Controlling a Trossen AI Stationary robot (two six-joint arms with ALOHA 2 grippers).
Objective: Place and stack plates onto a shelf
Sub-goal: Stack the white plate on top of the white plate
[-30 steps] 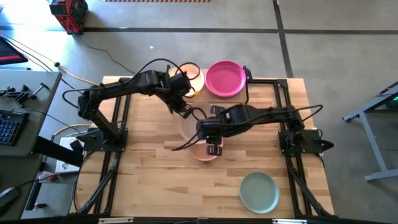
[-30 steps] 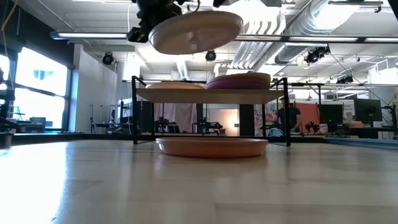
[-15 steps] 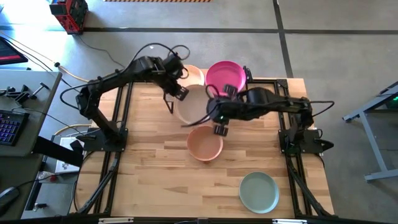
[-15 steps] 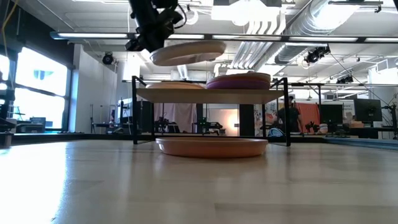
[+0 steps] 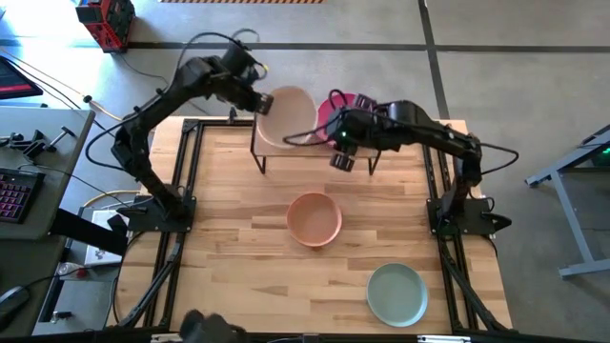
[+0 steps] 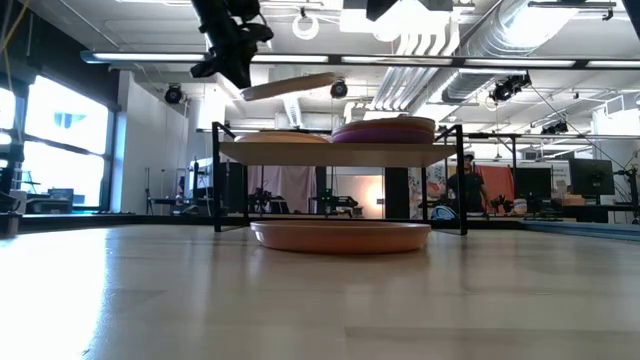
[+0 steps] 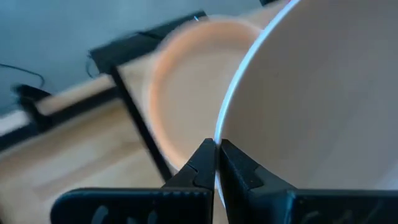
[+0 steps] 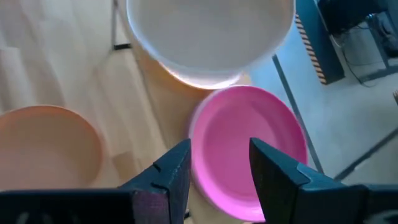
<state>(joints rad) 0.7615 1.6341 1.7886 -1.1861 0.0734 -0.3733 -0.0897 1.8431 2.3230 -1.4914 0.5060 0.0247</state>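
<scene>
**Pale plate carried over the shelf's left stack**

While the right gripper (image 5: 341, 152) has pulled back, fingers spread and empty, above the magenta plate (image 5: 335, 107), the left gripper (image 5: 255, 100) has swung the pale beige plate (image 5: 286, 116) from mid-table to above the shelf (image 6: 335, 152). Pinched tight on its rim, it hangs just over the stack below; lowering probably comes next.

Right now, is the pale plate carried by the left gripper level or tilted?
Tilted: the pale plate slopes above the shelf.
</scene>
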